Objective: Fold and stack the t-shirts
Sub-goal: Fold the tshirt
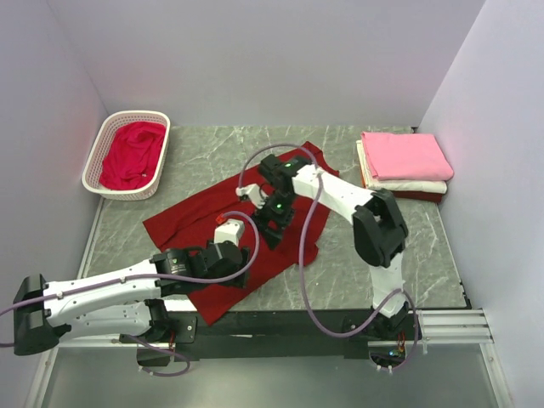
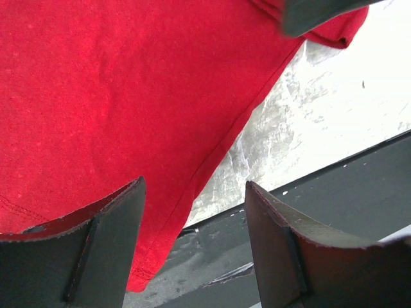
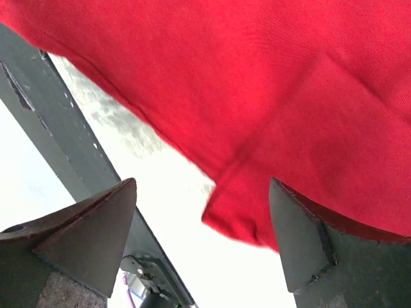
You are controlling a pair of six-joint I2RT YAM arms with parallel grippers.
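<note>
Partway: two shirts left to fold.
Pink shirt (image 1: 406, 155) on white shirt (image 1: 404, 185), far right edge of the table (image 1: 433, 246). Dark red shirt (image 1: 191, 225) lies unfolded at the centre under left gripper (image 2: 194, 186) and right gripper (image 3: 202, 183), jaws apart. Crimson shirt (image 1: 132, 153) in basket (image 1: 95, 157), far left corner.

My claw (image 3: 202, 192) hangs with its fingers spread wide apart over the red shirt (image 3: 257, 77). A sleeve corner (image 3: 257, 192) lies between them on the pale marble worktop (image 3: 122, 125), near its dark edge strip (image 3: 58, 122).
</note>
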